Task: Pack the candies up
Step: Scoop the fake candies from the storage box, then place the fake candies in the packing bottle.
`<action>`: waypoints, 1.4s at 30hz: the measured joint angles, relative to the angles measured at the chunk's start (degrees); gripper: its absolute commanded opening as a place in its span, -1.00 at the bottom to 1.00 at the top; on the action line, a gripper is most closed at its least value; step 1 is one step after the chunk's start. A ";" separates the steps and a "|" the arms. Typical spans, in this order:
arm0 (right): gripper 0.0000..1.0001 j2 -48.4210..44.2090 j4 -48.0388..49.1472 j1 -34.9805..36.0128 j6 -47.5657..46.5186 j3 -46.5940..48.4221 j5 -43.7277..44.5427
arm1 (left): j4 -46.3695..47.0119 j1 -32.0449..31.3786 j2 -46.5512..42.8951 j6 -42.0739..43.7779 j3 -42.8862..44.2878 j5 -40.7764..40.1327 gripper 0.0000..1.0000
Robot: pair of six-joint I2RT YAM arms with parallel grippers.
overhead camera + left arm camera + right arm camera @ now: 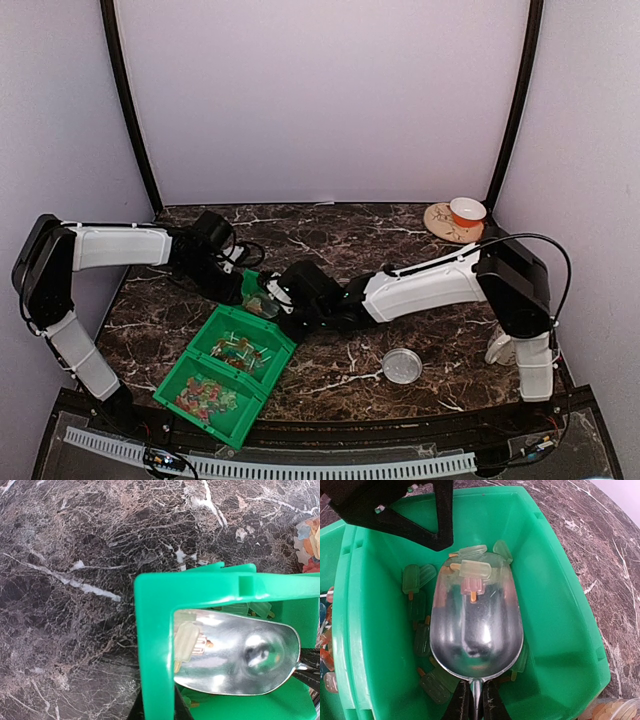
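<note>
A small green bin (560,605) holds several popsicle-shaped candies (418,577), mostly pale green. My right gripper (476,694) is shut on the handle of a shiny metal scoop (477,630) that lies inside the bin. A pale green candy (475,569) and a pink one (473,586) rest at the scoop's front lip. My left gripper (159,706) is shut on the bin's wall (155,630), one black finger on each side. The scoop (240,660) and a candy (187,640) show inside. From above, both grippers (248,283) (283,300) meet at this bin.
Two more green bins (268,338) (240,418) with mixed red, orange and green candies sit at the front left. A clear jar (615,711) of candies stands beside the held bin. A round lid (402,366) lies front right. A bowl on a round plate stands back right.
</note>
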 measured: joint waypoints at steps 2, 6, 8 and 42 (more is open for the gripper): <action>-1.00 0.04 0.63 0.04 0.17 -0.35 0.13 | 0.09 0.02 0.00 0.00 0.00 -0.07 -1.00; -1.00 -0.52 7.23 0.04 0.00 -4.72 0.22 | 0.07 0.00 0.00 -0.02 0.00 -0.33 -1.00; -1.00 -1.20 10.95 0.00 -0.20 -7.30 0.55 | 0.11 -0.11 0.00 -0.02 0.00 -0.09 -1.00; -1.00 -14.45 40.81 -0.98 -3.74 -34.25 0.20 | 0.37 -0.61 -0.07 0.02 0.04 1.25 -1.00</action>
